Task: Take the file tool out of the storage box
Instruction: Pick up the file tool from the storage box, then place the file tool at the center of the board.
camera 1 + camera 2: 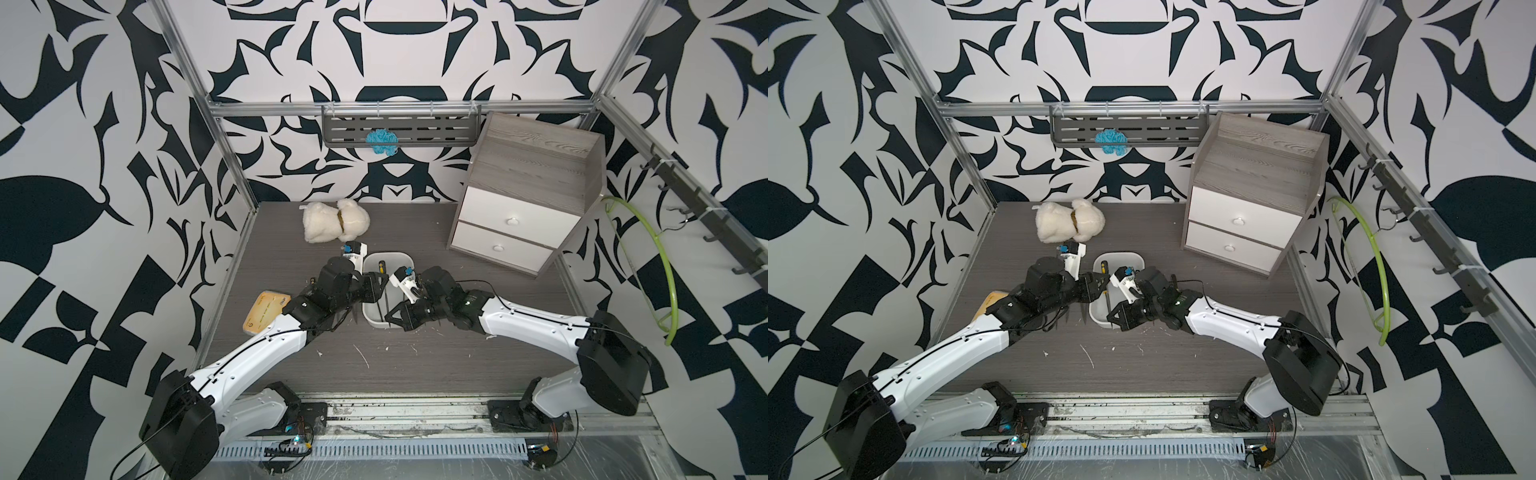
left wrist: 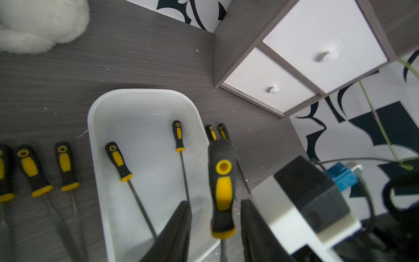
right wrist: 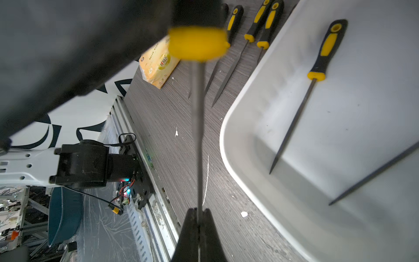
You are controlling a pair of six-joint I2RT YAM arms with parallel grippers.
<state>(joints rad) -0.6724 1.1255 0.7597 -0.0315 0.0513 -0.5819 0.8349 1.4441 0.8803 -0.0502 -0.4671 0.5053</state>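
File tool [image 2: 223, 192], black handle with yellow inlay, hangs in the air over the storage box [image 2: 145, 93], lifted off the box floor. The right claw [image 3: 199, 213] is pinched tight on its thin metal shaft [image 3: 197, 136], near the tip. The left claw [image 2: 215, 203] stands wide around the handle, one finger on each side with a gap to the handle, so it grips nothing.

Two more files lie flat inside the white box, one [image 2: 119, 162] slanted near the middle and one [image 2: 178, 136] closer to the wall on the cabinet side. Outside the box, three files [image 2: 65, 163] lie side by side on the tabletop [image 1: 415, 361] along one long wall, and a pair [image 2: 212, 132] lies along the opposite wall, partly hidden behind the raised handle.

In both top views the two arms meet over the box [image 1: 388, 254], which sits mid-tabletop. A yellow packet [image 1: 266, 311] lies under the left arm. A cream plush toy [image 1: 334, 220] rests toward the back wall, a grey cabinet [image 1: 536, 166] with two white drawers stands at the back right, and a green hoop [image 1: 660, 257] hangs on the right wall.
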